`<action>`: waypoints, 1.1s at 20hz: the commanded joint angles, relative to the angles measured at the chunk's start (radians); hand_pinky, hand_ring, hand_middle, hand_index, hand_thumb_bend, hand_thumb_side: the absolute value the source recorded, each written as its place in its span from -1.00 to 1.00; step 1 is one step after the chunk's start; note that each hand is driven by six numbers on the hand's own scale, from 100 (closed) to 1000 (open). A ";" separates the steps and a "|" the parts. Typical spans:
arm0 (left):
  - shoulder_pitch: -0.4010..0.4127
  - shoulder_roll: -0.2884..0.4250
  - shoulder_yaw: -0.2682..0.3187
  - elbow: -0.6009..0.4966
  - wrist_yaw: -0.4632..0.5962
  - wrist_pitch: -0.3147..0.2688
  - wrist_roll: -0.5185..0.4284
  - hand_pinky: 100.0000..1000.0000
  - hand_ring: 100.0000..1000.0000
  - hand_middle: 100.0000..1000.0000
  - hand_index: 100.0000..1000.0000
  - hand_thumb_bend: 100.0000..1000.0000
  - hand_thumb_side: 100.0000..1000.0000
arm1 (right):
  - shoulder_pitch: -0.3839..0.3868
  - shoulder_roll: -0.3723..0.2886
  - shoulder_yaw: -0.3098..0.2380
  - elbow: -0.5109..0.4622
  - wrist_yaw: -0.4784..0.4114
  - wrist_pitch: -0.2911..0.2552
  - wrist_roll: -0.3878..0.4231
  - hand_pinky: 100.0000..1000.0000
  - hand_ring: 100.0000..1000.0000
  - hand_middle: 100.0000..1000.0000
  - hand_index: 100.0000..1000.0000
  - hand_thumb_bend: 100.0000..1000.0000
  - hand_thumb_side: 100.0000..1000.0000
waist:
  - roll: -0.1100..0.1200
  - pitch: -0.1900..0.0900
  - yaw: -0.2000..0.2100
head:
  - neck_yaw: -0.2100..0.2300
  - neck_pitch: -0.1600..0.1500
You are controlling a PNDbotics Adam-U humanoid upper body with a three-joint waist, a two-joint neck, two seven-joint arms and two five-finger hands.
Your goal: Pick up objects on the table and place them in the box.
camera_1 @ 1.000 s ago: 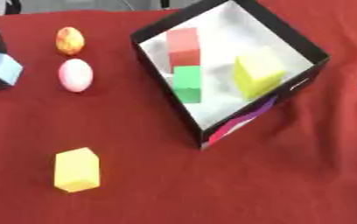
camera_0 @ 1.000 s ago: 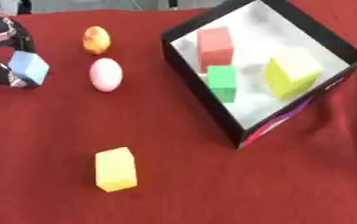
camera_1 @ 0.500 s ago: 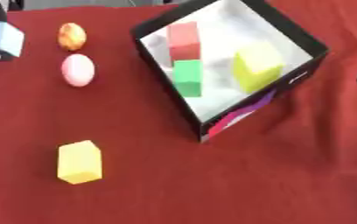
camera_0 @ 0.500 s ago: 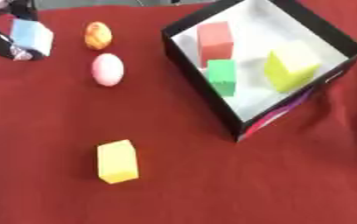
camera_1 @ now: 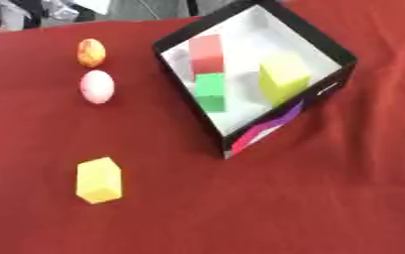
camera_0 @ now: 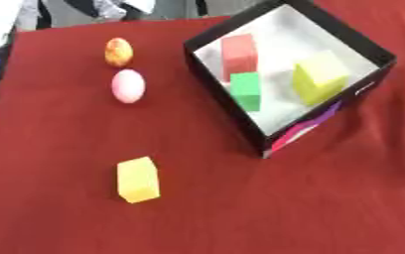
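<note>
Box (camera_0: 375,74), black w/ white floor, sits turned cornerwise at approx 1–2 o'clock on the red tablecloth (camera_0: 58,218). Already inside: red block (camera_0: 238,52) toward the far wall, green block (camera_0: 245,89) just in front of it, yellow-green block (camera_0: 317,77) to their right. So 3 items look done.

Still out on the cloth, all left of the box: orange speckled egg (camera_0: 118,51) at approx 11 o'clock, pink egg (camera_0: 128,86) just beside it on the near side (can't tell if they touch), and a yellow block (camera_0: 138,179) at approx 7–8 o'clock, well apart from both eggs and the box. 3 items left on the cloth as far as shown; judged roughly halfway.

Hands: part of the left hand shows at the left-eye view's upper left edge, likely still carrying the blue block; the right hand shows in neither eye view, so can't tell whether it's released, clenched or carrying anything. A dark strip at the left-eye view's far left edge, approx 9–10 o'clock, is part of the left hand.

Likely next: the blue block in the left hand goes into the box; the eggs lie closer to the box than the yellow block does.
</note>
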 commanded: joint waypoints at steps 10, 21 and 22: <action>-0.024 -0.188 -0.011 0.167 -0.239 -0.026 0.045 0.70 0.66 0.55 0.68 -0.23 -1.00 | -0.033 -0.055 -0.018 -0.023 -0.066 0.006 -0.146 1.00 0.50 0.31 0.48 -1.00 -0.05 | 0.003 -0.035 -0.021 | 0.011 0.013; 0.003 -0.150 0.063 0.136 -0.162 0.061 0.130 0.55 0.55 0.49 0.67 -0.82 -0.43 | -0.021 -0.049 -0.006 -0.023 -0.072 -0.014 -0.103 1.00 0.45 0.29 0.47 -1.00 -0.06 | -0.005 -0.031 -0.008 | -0.007 0.016; 0.004 -0.127 0.067 0.117 -0.132 0.072 0.131 0.53 0.53 0.47 0.65 -0.83 -0.53 | -0.020 -0.050 -0.003 -0.023 -0.070 -0.016 -0.097 1.00 0.44 0.29 0.47 -1.00 -0.06 | -0.004 -0.031 -0.006 | -0.008 0.018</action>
